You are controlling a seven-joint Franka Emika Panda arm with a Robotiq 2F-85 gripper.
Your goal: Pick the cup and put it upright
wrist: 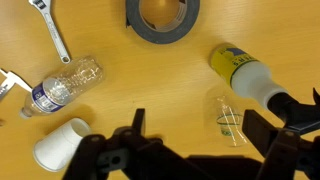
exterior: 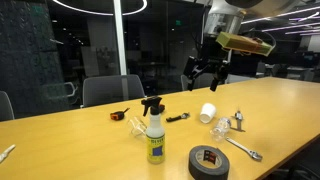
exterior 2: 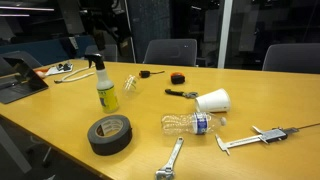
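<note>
The small white cup (exterior: 208,112) lies on its side on the wooden table, beside a crushed water bottle (exterior: 222,128). It shows in both exterior views (exterior 2: 213,101) and at the lower left of the wrist view (wrist: 60,145). My gripper (exterior: 207,72) hangs high above the table, open and empty. In the wrist view the open fingers (wrist: 200,128) frame a clear plastic glass (wrist: 228,112) far below, not the cup, which lies well to one side of them.
A spray bottle (exterior: 154,130), a black tape roll (exterior: 208,162), a wrench (exterior: 243,148), a caliper (exterior 2: 255,137) and small tools (exterior 2: 180,94) are spread over the table. A tablet (exterior 2: 15,80) stands at one end. Chairs stand behind the table.
</note>
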